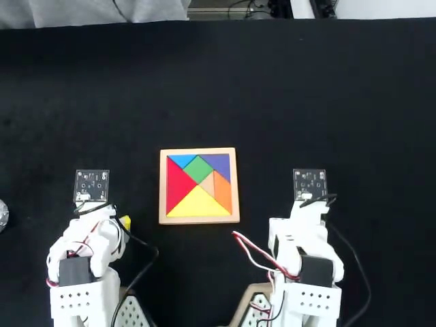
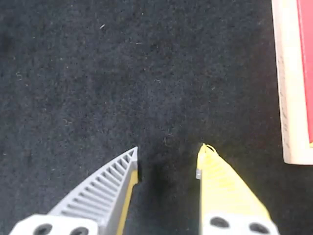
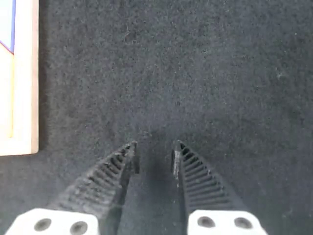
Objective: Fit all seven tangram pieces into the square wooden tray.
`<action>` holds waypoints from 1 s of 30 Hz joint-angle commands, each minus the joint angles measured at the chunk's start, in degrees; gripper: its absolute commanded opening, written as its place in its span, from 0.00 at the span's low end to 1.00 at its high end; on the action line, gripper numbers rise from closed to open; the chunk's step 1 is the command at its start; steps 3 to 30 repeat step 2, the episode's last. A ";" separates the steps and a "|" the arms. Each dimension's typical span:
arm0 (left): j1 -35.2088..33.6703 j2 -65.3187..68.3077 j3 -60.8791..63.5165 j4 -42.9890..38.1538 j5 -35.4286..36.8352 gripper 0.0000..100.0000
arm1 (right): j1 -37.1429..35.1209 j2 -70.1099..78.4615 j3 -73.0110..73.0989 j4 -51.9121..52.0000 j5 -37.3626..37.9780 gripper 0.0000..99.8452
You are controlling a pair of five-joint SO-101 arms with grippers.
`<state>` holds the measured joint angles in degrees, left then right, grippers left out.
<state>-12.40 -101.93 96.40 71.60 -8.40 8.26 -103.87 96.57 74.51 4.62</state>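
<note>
The square wooden tray (image 1: 163, 204) lies at the middle of the black table. Inside it the pieces sit flush: a red triangle (image 1: 177, 187), a yellow triangle (image 1: 199, 203), a blue one (image 1: 180, 160), a green square (image 1: 199, 168), an indigo piece (image 1: 219, 163), an orange piece (image 1: 223, 192) and a tan one (image 1: 208, 182). My left gripper (image 2: 167, 159) hovers open over bare cloth, with the tray's rim (image 2: 291, 98) off to one side. Open too, my right gripper (image 3: 153, 154) holds nothing, and the tray's other rim (image 3: 27, 73) lies beside it. Both arms (image 1: 88, 245) (image 1: 303, 248) are folded back near the front edge.
A small silvery object (image 1: 2, 214) sits at the table's left edge. Red, white and black cables (image 1: 255, 255) trail between the arm bases. Wide black cloth spreads behind and beside the tray.
</note>
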 commanded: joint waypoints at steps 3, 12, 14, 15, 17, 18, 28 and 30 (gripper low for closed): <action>-0.48 -0.62 1.10 0.26 -0.35 0.20 | -0.09 -4.62 -0.04 0.44 -0.35 0.12; -0.48 -0.62 1.10 0.26 -0.35 0.20 | -0.09 -4.62 -0.04 0.44 -0.35 0.12; -0.48 -0.62 1.10 0.26 -0.35 0.20 | -0.09 -4.62 -0.04 0.44 -0.35 0.12; -0.48 -0.62 1.10 0.26 -0.35 0.20 | -0.09 -4.62 -0.04 0.44 -0.35 0.12; -0.48 -0.62 1.10 0.26 -0.35 0.20 | -0.09 -4.62 -0.04 0.44 -0.35 0.12; -0.48 -0.62 1.10 0.26 -0.35 0.20 | -0.09 -4.62 -0.04 0.44 -0.35 0.12; -0.48 -0.62 1.10 0.26 -0.35 0.20 | -0.09 -4.62 -0.04 0.44 -0.35 0.12; -0.48 -0.62 1.10 0.26 -0.35 0.20 | -0.09 -4.62 -0.04 0.44 -0.35 0.12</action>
